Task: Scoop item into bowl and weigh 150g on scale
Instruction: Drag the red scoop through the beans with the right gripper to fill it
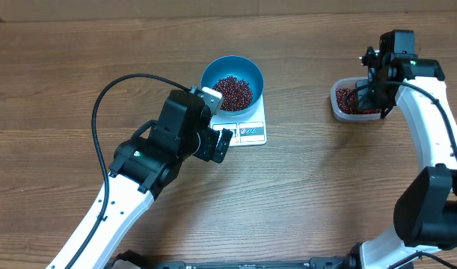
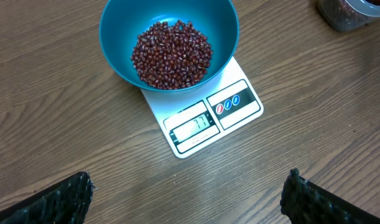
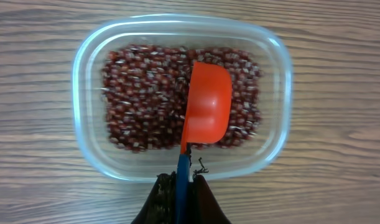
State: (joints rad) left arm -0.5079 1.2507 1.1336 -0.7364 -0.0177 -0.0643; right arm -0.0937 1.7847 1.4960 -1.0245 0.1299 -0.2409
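Wooden table (image 1: 63, 75). Left gripper (image 2: 188, 200): fingers spread wide, empty, near the scale's front. Right gripper (image 3: 180, 190): pinching the scoop's blue handle. Clear tub (image 3: 90, 50): well apart from the bowl. Blue bowl (image 2: 115, 25): on white scale (image 2: 239, 102). Orange scoop (image 3: 208, 102): over the tub. Beans (image 2: 172, 53): piled in the bowl, more in the tub.

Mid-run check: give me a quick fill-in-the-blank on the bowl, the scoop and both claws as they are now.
1. The blue bowl holding beans sits on the white ____.
2. The right claw is shut on the handle of an orange ____.
3. That tool is over the beans in the clear plastic ____.
4. The left claw has its jaws ____, holding nothing.

Missing words: scale; scoop; tub; open.
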